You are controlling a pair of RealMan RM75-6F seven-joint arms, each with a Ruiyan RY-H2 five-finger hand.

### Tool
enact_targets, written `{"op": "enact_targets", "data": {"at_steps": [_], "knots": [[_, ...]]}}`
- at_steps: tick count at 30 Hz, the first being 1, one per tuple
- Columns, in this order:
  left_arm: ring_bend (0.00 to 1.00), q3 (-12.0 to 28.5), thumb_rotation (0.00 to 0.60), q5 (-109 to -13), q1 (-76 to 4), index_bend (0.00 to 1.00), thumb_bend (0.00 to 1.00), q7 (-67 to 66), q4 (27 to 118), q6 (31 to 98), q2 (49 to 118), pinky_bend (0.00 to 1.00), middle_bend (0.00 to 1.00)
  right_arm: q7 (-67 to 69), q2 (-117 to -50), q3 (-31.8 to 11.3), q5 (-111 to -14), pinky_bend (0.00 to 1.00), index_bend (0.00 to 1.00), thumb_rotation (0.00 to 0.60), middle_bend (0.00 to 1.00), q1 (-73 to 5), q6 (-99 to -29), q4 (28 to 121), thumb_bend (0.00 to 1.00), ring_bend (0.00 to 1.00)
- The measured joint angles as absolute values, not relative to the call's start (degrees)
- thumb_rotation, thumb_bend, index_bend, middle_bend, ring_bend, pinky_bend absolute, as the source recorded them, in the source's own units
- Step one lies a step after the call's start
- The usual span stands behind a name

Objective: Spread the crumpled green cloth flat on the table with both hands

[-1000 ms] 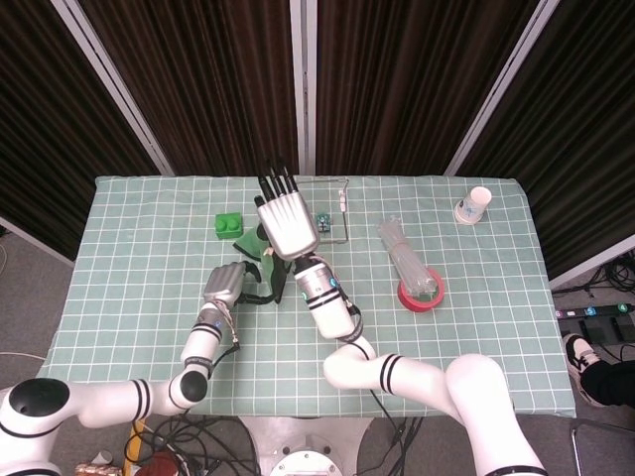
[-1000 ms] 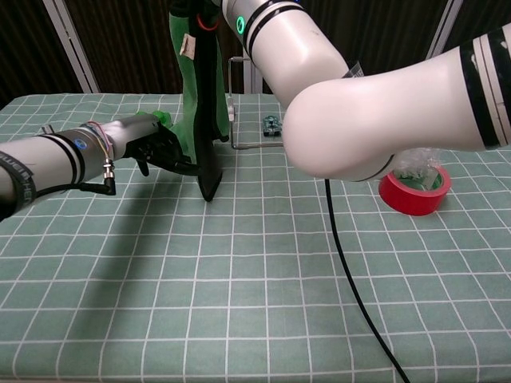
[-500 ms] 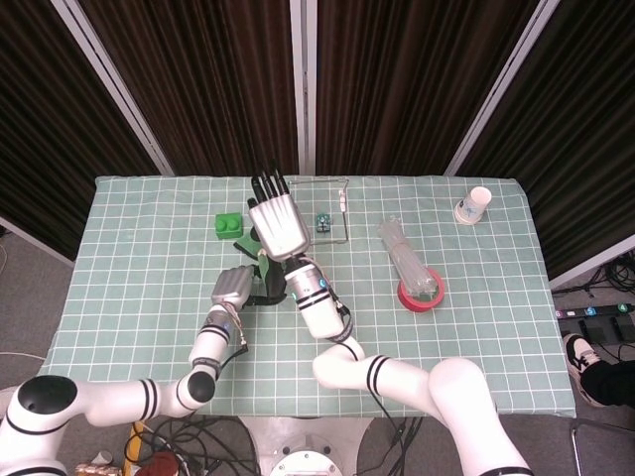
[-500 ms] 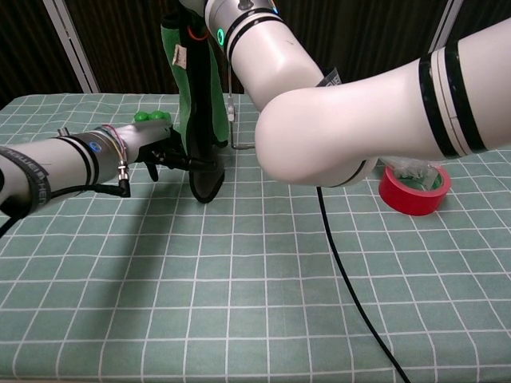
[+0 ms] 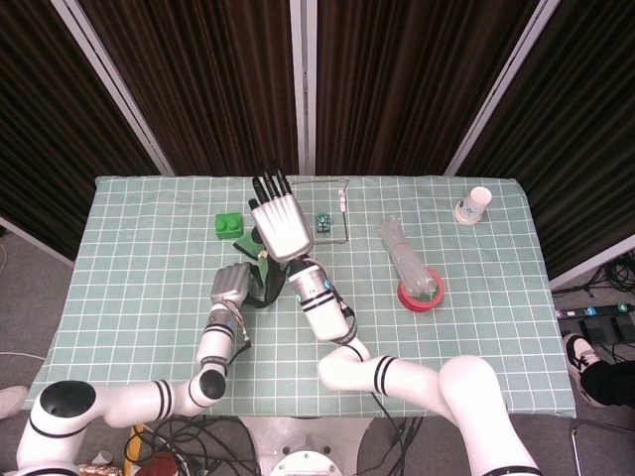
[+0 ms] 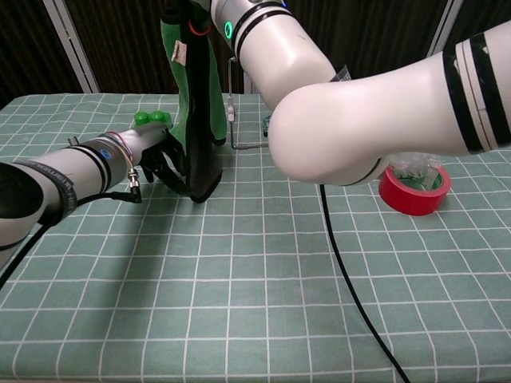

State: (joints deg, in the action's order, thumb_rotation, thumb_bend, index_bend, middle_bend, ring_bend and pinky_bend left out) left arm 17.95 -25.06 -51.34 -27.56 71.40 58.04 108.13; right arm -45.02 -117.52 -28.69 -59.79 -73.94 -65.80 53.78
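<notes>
- Head view, far left: green toy brick (image 5: pixel 229 225) on the checked green desk (image 5: pixel 139 297), near the back edge; not part of the task.
- Left hand (image 5: pixel 231 284) low over the desk, fingers clenched on the lower edge of the crumpled green cloth with black trim (image 6: pixel 196 104); chest view shows the grip at the hem (image 6: pixel 170 163).
- Right hand (image 5: pixel 279 223) raised above it, grasping the cloth's top; in the chest view the hand itself is out of frame, cloth hangs from it.
- Cloth is mid-desk toward the back, hanging upright: long axis vertical, top at the right hand, bottom tip touching or just above the desk.
- Risk: cloth looks folded on itself; lowering it as is would likely lay it doubled, not flat.
- Risk: pulling the hands apart too hard could slip the hem from the left hand.
- Right: wire rack (image 5: pixel 335 203), red tape roll (image 5: pixel 421 295), paper cup (image 5: pixel 475 204), well apart.
</notes>
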Motion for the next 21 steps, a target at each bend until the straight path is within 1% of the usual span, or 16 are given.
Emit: {"op": "enact_targets", "data": {"at_steps": [1,4,6,8,12,14,15,18,19,21], "knots": [[0.37,18.2,0.6,-25.3,-51.1,0.64,0.14,-26.9,71.4,58.0,108.2,0.44,0.46,-44.9,-117.3,-28.6,-59.8,0.0,0.62,0.6,0.2,-73.6,-65.9,54.2,0.43,0.04],[0.38,19.4,0.598,-26.1,-50.2,0.67,0.17,-24.1,71.5,57.7,108.2,0.45,0.49,-44.6,-116.8,-28.2,-59.7,0.0,0.62,0.6,0.2,-72.6,-66.3,55.7,0.43,0.04],[0.38,20.1,0.543,-26.9,-49.4,0.67,0.18,-22.1,71.8,57.0,108.2,0.45,0.49,-44.7,-116.4,-27.8,-59.7,0.0,0.62,0.6,0.2,-71.9,-66.6,56.7,0.43,0.04],[0.38,20.4,0.451,-27.5,-48.9,0.65,0.18,-21.3,72.4,56.2,107.9,0.45,0.49,-44.9,-116.2,-27.5,-59.7,0.0,0.62,0.6,0.2,-71.5,-66.8,57.3,0.43,0.04],[0.38,20.9,0.436,-28.6,-48.4,0.65,0.18,-20.6,73.3,56.0,108.0,0.45,0.49,-45.3,-116.2,-27.7,-59.6,0.0,0.62,0.6,0.2,-71.7,-66.9,57.9,0.43,0.04],[0.38,21.1,0.445,-28.5,-48.5,0.65,0.19,-20.6,73.0,56.0,108.3,0.45,0.49,-45.3,-116.2,-27.8,-59.6,0.0,0.62,0.6,0.2,-71.7,-67.0,58.3,0.43,0.04],[0.38,21.3,0.462,-28.3,-48.5,0.65,0.21,-20.6,72.8,56.0,108.4,0.45,0.49,-45.4,-116.2,-27.8,-59.6,0.0,0.62,0.6,0.2,-71.6,-67.0,58.6,0.44,0.04],[0.38,21.4,0.526,-27.9,-48.6,0.67,0.26,-21.0,72.0,55.7,108.8,0.45,0.49,-45.5,-115.9,-27.8,-59.6,0.0,0.62,0.6,0.2,-71.4,-67.3,59.1,0.44,0.04],[0.38,21.3,0.56,-27.9,-48.6,0.68,0.29,-21.1,71.8,55.6,108.8,0.45,0.49,-45.4,-115.8,-27.8,-59.6,0.0,0.62,0.6,0.2,-71.3,-67.3,59.2,0.44,0.04],[0.38,21.3,0.592,-27.8,-48.5,0.7,0.33,-21.1,71.4,55.6,109.0,0.45,0.5,-45.2,-115.6,-27.9,-59.5,0.0,0.62,0.6,0.2,-71.1,-67.4,59.8,0.44,0.04]]}}
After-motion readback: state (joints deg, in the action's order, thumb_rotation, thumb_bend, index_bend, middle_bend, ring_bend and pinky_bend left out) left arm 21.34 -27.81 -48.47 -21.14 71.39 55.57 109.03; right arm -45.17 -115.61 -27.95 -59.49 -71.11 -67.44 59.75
